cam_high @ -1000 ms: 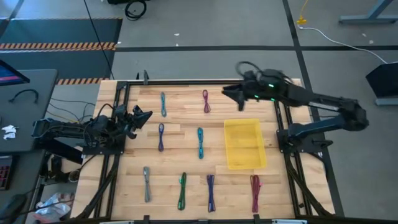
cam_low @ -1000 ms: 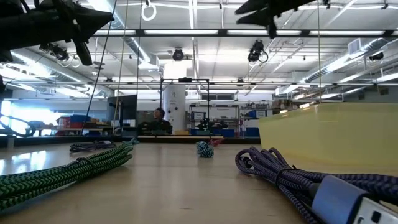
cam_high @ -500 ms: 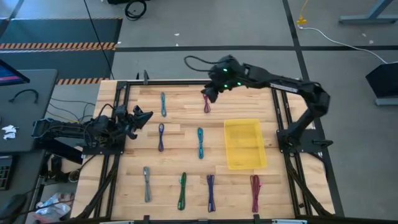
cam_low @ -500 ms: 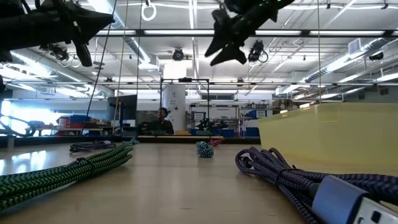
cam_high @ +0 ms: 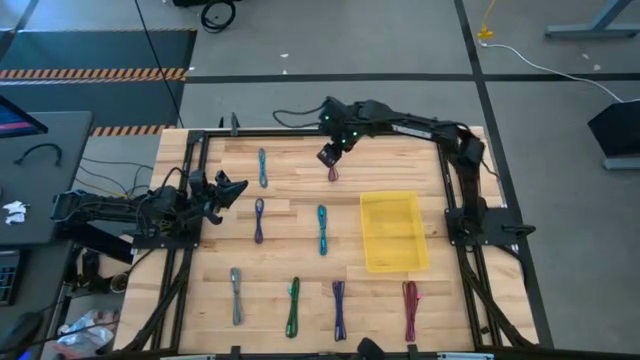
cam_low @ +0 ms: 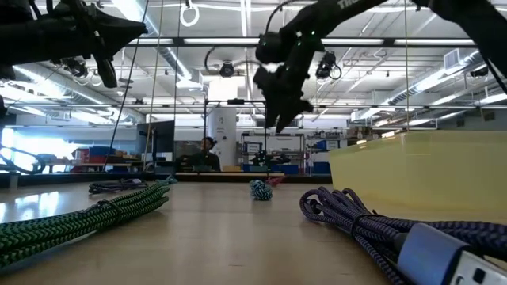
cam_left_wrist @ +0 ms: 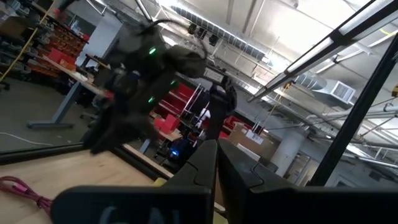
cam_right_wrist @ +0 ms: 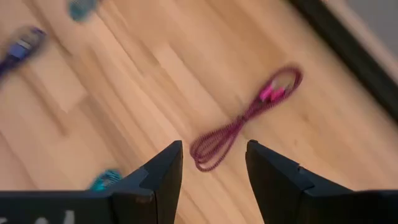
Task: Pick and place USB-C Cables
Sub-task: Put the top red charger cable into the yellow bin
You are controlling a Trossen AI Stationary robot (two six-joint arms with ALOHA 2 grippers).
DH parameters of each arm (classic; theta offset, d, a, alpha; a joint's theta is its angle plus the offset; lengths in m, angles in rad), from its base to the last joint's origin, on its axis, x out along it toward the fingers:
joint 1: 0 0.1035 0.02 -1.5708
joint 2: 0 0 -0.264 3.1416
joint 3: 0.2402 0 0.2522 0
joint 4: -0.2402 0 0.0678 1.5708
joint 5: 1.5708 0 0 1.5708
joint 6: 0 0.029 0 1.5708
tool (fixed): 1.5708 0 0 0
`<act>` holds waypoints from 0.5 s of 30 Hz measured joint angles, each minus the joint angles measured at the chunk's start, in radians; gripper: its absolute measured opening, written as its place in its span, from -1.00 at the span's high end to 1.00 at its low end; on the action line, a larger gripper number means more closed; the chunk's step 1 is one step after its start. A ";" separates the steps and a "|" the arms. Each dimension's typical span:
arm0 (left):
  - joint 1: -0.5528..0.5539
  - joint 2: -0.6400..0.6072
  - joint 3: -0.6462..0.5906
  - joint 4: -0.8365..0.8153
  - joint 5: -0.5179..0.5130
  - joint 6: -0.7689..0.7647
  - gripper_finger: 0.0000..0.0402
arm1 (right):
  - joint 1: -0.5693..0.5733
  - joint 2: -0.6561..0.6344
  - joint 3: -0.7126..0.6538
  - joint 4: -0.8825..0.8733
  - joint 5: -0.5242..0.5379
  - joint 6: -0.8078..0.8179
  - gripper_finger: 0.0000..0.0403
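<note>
Right gripper has swung off the yellow bin side and across to the far edge of the table. It now hangs over the magenta USB-C cable, fingers part open, nothing held. The cable lies flat on the wood, just ahead of the fingertips in the wrist view, so this looks like the approach for a pick. Left gripper is parked at the left edge, clenched on nothing. The other cables are spread over the table, and none shows in the bin.
</note>
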 joint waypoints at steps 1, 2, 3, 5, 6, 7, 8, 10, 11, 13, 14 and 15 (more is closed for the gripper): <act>0.000 0.000 0.000 0.000 0.000 0.000 0.90 | 0.000 0.019 0.000 -0.009 0.000 0.007 0.10; 0.000 0.000 0.000 0.000 0.000 0.000 0.90 | -0.001 0.038 0.000 -0.015 0.000 0.014 0.10; 0.000 0.000 0.000 0.000 0.000 0.000 0.90 | -0.001 0.055 0.000 -0.019 0.000 0.020 0.10; 0.000 0.000 0.000 -0.001 0.000 0.000 0.90 | -0.001 0.089 0.000 -0.027 0.000 0.039 0.10; 0.000 0.000 0.000 -0.003 0.000 0.000 0.90 | -0.001 0.108 0.000 -0.027 0.000 0.043 0.10; 0.000 0.000 0.000 -0.007 0.000 0.000 0.90 | -0.001 0.125 0.000 -0.026 0.000 0.044 0.10; 0.000 0.000 0.000 -0.008 0.000 0.001 0.90 | -0.001 0.143 0.000 -0.026 0.000 0.044 0.10; 0.000 0.000 0.000 -0.008 0.000 0.001 0.90 | -0.001 0.171 0.000 -0.026 -0.002 0.044 0.10; 0.000 0.000 0.000 -0.008 0.000 0.001 0.90 | -0.001 0.185 0.000 -0.025 -0.004 0.044 0.10; 0.000 0.000 0.000 -0.008 0.000 0.002 0.90 | -0.001 0.209 0.000 -0.024 -0.007 0.044 0.10; 0.000 0.000 0.000 -0.008 0.000 0.002 0.90 | 0.000 0.220 0.000 -0.025 -0.010 0.046 0.10; 0.000 0.000 0.000 -0.008 0.000 0.002 0.90 | 0.000 0.227 0.000 -0.024 -0.015 0.050 0.10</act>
